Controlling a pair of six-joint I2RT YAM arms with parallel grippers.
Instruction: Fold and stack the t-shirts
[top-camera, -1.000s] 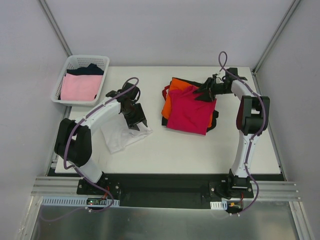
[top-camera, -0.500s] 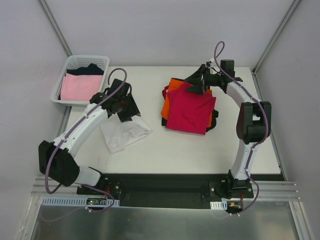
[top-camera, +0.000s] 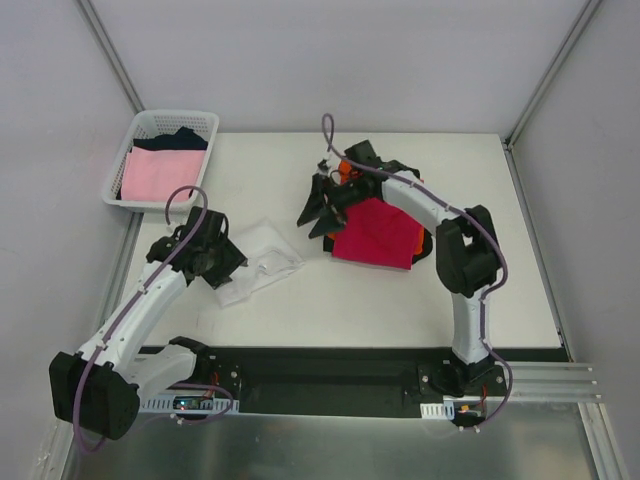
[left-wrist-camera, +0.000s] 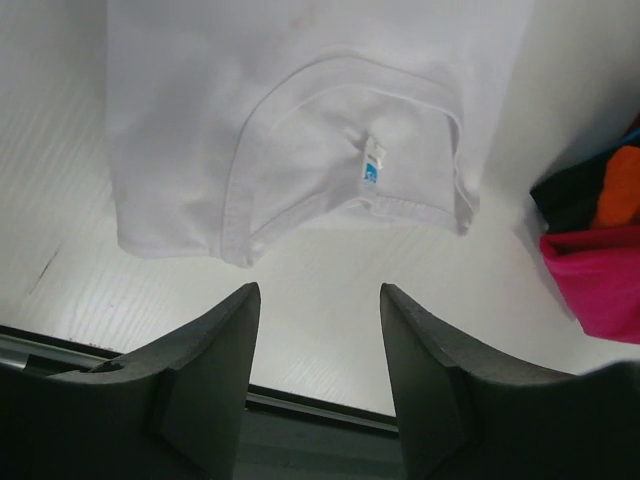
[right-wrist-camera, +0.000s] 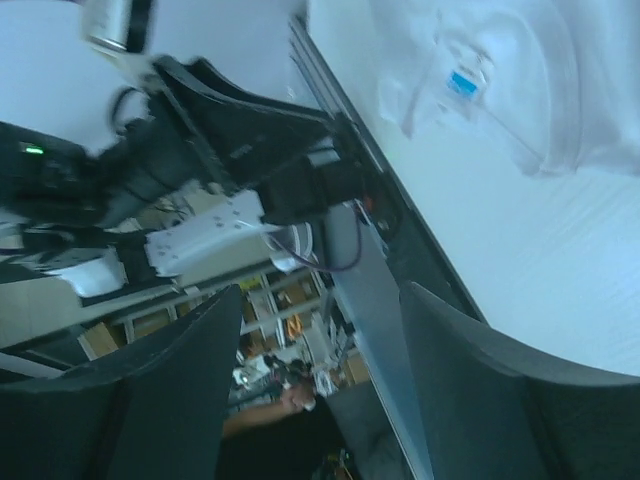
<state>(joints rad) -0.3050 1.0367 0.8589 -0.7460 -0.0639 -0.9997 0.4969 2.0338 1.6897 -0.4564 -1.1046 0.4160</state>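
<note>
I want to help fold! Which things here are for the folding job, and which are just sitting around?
For the job: white t-shirt, magenta-red t-shirt, orange t-shirt, black t-shirt, pale pink t-shirt, navy t-shirt.
Just sitting there: white basket, table.

**Free room and blockers**

Lots of bare white table top (top-camera: 400, 300) along the front and back. Folded white cloth t-shirt (top-camera: 262, 268) lying on the left half, just beside the open left gripper (top-camera: 228, 262). Folded magenta-red cloth t-shirt (top-camera: 378, 232) with more shirts under it, filling the middle right. Open right gripper (top-camera: 313, 222) hanging between the white shirt and the red one, narrowing that gap. White plastic lattice basket (top-camera: 140, 125) off the back left corner.
</note>
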